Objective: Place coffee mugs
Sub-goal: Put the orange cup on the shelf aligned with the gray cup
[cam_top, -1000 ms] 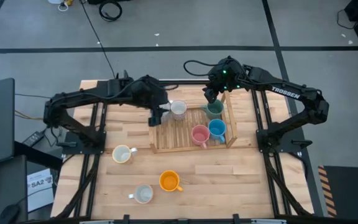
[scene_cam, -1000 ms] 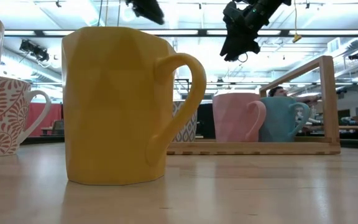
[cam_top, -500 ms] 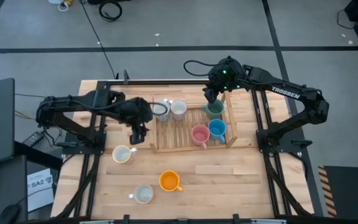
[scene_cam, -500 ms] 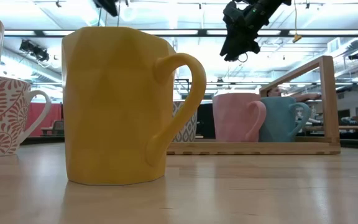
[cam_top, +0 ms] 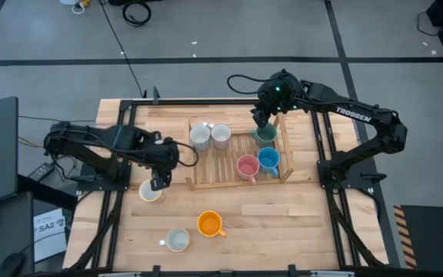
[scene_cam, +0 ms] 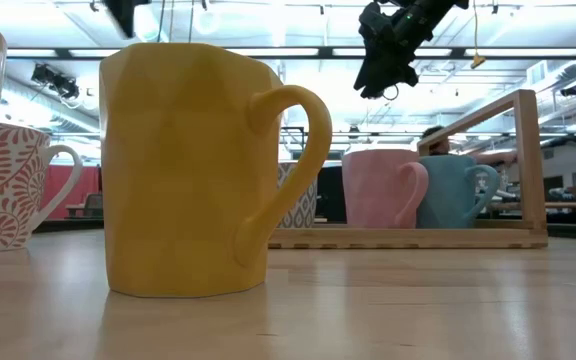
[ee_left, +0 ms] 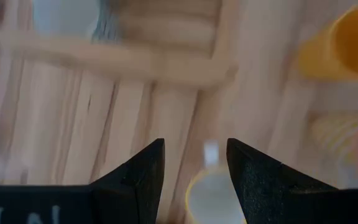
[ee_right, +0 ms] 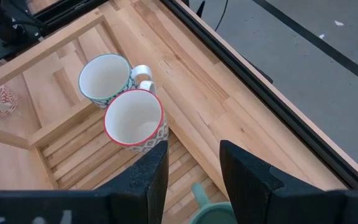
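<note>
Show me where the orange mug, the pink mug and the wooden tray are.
orange mug (cam_top: 208, 224): high view, on its open top.
pink mug (cam_top: 247, 166): high view, on its open top.
wooden tray (cam_top: 218, 162): high view, on its bare slats.

high: overhead | low: table-level, close | wrists: downward, left perhaps nearer

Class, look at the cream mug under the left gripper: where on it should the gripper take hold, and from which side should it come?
The cream mug stands upright, mouth open upward, handle pointing toward the wooden tray. The open left gripper hangs just above it. Probably best: descend from above and pinch the rim wall on the side away from the handle, one finger inside, one outside.
</note>
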### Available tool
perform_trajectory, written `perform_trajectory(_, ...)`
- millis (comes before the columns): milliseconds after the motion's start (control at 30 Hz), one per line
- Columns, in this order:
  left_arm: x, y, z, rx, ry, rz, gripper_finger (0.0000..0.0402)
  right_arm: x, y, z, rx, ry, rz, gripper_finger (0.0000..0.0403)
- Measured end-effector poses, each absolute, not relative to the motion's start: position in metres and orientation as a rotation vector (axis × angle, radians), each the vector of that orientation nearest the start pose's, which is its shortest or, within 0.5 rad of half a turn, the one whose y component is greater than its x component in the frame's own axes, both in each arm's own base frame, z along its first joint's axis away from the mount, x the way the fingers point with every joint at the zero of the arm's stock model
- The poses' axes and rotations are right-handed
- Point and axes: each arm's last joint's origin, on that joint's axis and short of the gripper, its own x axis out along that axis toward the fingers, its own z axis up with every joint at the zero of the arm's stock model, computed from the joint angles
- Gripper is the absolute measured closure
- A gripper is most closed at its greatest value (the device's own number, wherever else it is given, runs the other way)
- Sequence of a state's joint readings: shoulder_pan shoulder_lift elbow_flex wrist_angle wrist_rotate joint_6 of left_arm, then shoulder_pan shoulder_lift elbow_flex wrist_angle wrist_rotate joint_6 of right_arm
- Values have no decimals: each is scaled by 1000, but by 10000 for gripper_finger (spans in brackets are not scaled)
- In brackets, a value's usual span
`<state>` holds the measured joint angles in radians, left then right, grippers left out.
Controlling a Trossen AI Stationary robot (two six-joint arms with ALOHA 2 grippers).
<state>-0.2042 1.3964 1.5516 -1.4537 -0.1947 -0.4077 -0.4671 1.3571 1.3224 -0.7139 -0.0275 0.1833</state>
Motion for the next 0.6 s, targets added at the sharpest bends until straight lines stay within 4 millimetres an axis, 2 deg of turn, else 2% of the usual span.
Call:
perform_trajectory(367,215,-56,308,-61,1509,311,221,252,-126,347,357,693,-486,253)
perform_trajectory(600,204,-56,273,-64,1647,339,221,252,-126,347,357,693,-486,253)
